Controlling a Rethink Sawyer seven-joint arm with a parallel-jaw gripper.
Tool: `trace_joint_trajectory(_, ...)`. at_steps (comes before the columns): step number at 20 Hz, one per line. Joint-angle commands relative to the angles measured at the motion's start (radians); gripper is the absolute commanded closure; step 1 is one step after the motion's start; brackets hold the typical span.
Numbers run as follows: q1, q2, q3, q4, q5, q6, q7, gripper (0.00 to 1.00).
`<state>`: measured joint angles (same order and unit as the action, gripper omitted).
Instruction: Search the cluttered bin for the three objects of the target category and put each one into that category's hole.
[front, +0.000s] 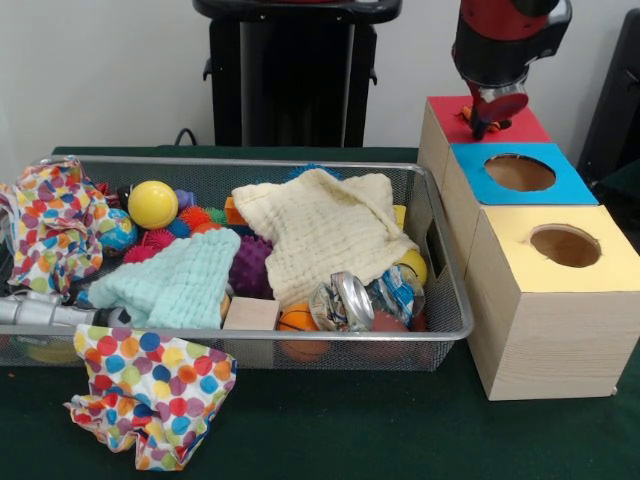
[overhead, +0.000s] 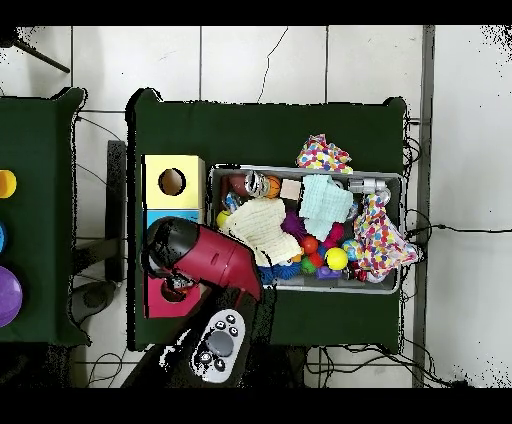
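Here the gripper (front: 487, 118) hangs straight over the red-topped box (front: 520, 127), the farthest of the three boxes from the front camera, and its tips sit right where that box's hole should be; the hole itself is hidden beneath them. Something small and orange-brown (front: 476, 112) shows between the tips, which suggests a toy with thin, leg-like parts clamped there, though it is too small to name for certain. The placement makes sense: the arm has to be centred above the opening so that a released toy drops through rather than landing on the red lid.

Beside the gripper, towards the front camera, the blue-topped box (front: 565, 186) and then the yellow-topped box (front: 610, 265) show open round holes; they are the wrong targets, so the arm stays clear of them.

Off to the gripper's side, well apart, the wire bin (front: 445, 325) rests on the table (front: 350, 430), packed with cloths, spiky balls, a wooden cube and a yellow ball (front: 152, 203). A cream cloth (front: 320, 235) and a mint cloth (front: 175, 280) cover much of the pile, so any remaining target toys probably lie underneath and would need uncovering.
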<state>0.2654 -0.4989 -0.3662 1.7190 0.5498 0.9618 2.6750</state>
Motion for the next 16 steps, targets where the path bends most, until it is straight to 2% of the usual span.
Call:
trace_joint_trajectory(1, 0.034, 0.09, 0.067, 0.118, 0.037, -0.045, 0.275, 1.0)
trace_joint_trajectory(4, 0.042, 0.083, 0.052, 0.111, 0.027, -0.022, 0.273, 1.0)
trace_joint_trajectory(9, 0.047, 0.091, 0.055, 0.122, 0.039, -0.042, 0.261, 1.0)
trace_joint_trajectory(16, 0.053, 0.157, 0.08, 0.151, 0.083, -0.171, 0.24, 1.0)
